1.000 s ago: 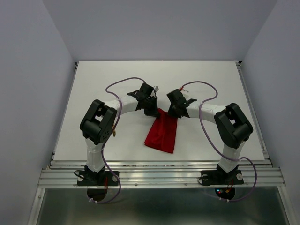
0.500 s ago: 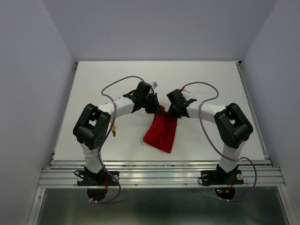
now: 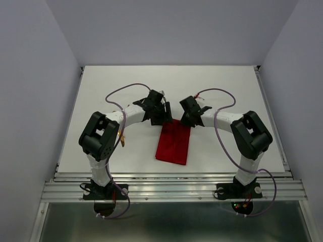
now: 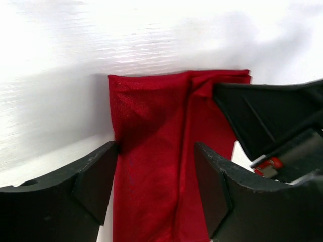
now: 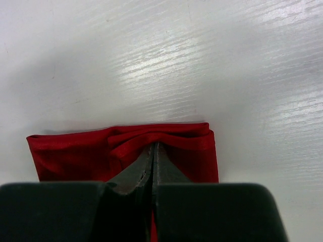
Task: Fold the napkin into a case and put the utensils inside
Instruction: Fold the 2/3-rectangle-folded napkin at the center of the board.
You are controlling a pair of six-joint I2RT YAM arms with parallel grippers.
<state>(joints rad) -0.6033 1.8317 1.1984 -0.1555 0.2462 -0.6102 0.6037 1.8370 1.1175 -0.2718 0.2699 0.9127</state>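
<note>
The red napkin (image 3: 173,141) lies on the white table as a narrow folded rectangle, its long side running toward the arms. My left gripper (image 3: 163,114) hovers open over its far left corner; in the left wrist view its fingers (image 4: 96,176) straddle the napkin (image 4: 151,101) without gripping it. My right gripper (image 3: 184,120) is shut at the far edge. In the right wrist view its tips (image 5: 153,147) pinch a raised fold of the napkin (image 5: 75,156). The right gripper's black body (image 4: 272,116) shows beside the cloth. The utensils are partly hidden by my left arm.
The white table (image 3: 121,80) is enclosed by grey walls on three sides. An aluminium rail (image 3: 171,189) runs along the near edge by both arm bases. Purple cables (image 3: 222,96) loop over each arm.
My left gripper has opened and let go of the napkin's far left corner. The cloth has dropped flat and lies straighter. The right gripper has stayed shut in place.
</note>
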